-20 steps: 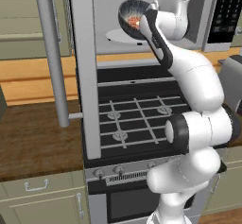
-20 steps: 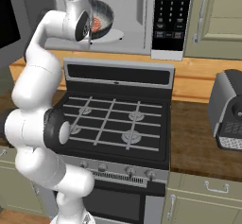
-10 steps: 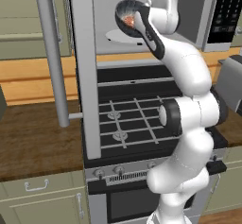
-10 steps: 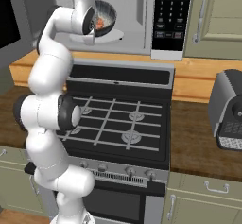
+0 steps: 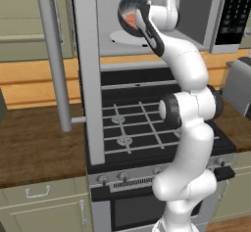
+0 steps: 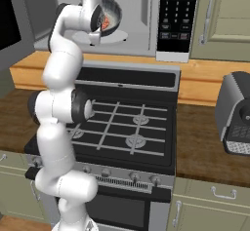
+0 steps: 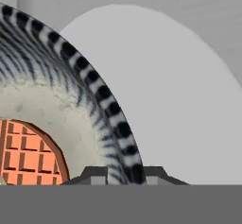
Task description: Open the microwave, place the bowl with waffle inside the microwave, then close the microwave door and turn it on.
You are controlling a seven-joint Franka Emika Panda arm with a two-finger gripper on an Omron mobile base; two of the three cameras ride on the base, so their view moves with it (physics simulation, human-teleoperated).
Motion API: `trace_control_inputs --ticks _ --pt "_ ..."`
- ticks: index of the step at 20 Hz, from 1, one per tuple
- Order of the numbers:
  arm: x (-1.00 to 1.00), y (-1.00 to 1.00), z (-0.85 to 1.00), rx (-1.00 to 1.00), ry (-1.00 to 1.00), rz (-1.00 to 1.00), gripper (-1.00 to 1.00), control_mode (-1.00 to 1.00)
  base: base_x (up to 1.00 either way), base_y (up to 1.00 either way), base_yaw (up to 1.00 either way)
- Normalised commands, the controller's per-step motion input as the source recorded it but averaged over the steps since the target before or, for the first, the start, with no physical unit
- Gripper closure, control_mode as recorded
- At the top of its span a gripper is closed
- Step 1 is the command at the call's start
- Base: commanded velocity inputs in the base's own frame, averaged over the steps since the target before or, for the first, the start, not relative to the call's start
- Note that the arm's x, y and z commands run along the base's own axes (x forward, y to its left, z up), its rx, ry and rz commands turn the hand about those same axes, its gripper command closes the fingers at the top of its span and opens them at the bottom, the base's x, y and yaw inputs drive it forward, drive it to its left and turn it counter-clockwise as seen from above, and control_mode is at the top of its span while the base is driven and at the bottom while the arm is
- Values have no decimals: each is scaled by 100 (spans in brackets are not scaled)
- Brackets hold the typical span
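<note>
Microwave (image 6: 146,18) cavity, bowl (image 7: 101,109) rim seemingly between fingers (image 7: 94,176)

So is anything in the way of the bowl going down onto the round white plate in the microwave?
No, nothing visible blocks it. The microwave door is swung open, and the gripper, shut on the bowl, holds it tilted inside the cavity, over the bare white turntable. The waffle sits in the bowl.

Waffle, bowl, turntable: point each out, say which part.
Reddish-orange gridded waffle (image 7: 23,152), hand view, on its grid face.
Speckled grey-blue round bowl (image 7: 101,100), hand view, on its striped rim.
White round microwave turntable (image 7: 179,100), hand view, on its bare surface right of the bowl.
</note>
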Motion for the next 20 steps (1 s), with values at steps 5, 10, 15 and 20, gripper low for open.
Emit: trace_control_inputs --ticks 5,10,15,20 --pt "11 0 -1 0 2 0 100 -100 0 0 0" --pt "0 0 0 0 0 0 100 -100 0 0 0" --pt "0 0 0 0 0 0 -100 -100 0 0 0" --pt "0 0 0 0 0 0 -100 -100 0 0 0"
